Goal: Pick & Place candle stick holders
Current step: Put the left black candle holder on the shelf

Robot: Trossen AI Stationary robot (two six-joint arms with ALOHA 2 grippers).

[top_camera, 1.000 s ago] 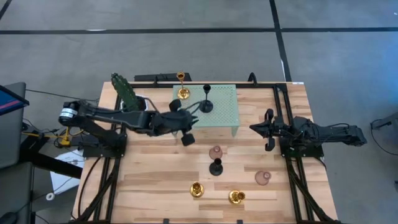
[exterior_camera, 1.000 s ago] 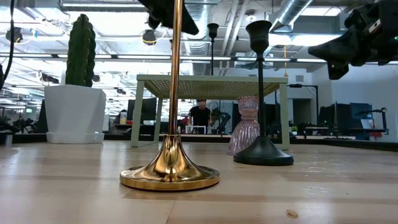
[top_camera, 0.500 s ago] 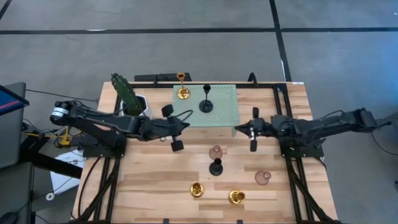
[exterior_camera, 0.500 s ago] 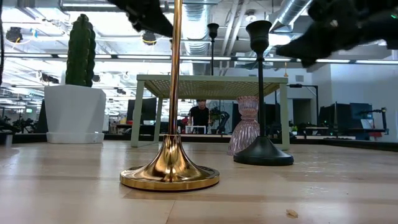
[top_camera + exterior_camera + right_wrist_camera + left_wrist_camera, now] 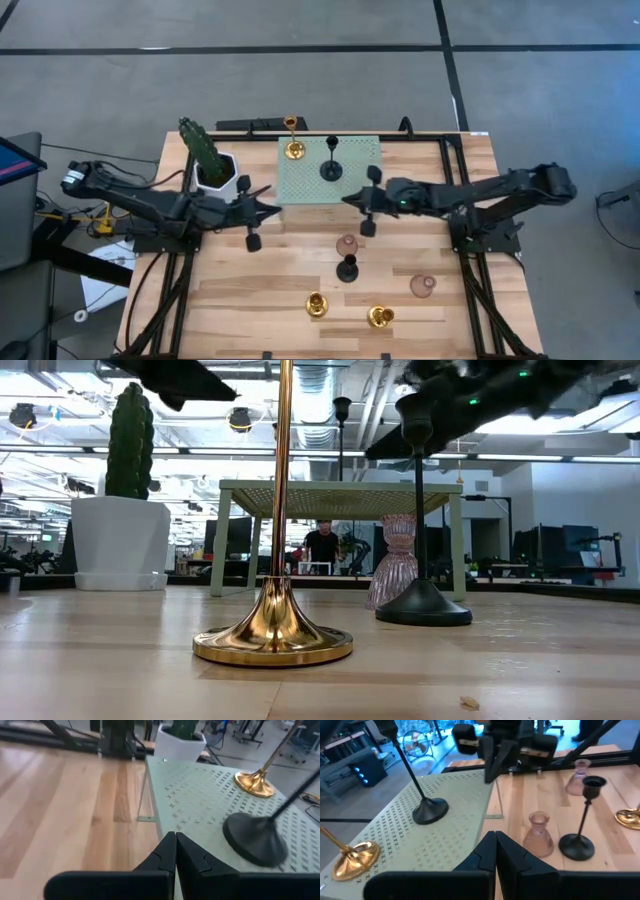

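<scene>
High view puts your right gripper (image 5: 366, 203), fingers pressed together and empty, at the perforated stand's (image 5: 352, 182) five o'clock edge. Descending toward the pink holder (image 5: 347, 244) or black holder (image 5: 347, 268) could topple either; left gripper (image 5: 250, 213), also closed, waits at nine o'clock.

Two holders (image 5: 292, 150) (image 5: 331, 170) stand on the stand (image 5: 360, 180) at the table's (image 5: 230, 300) far edge, cactus (image 5: 205, 155) to its left. Five holders (image 5: 346, 268) cluster toward the near edge, right of centre.

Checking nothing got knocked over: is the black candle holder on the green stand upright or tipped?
Upright. The black candle holder rests its round base flat on the green stand, stem rising from it; the high view shows it there too.
</scene>
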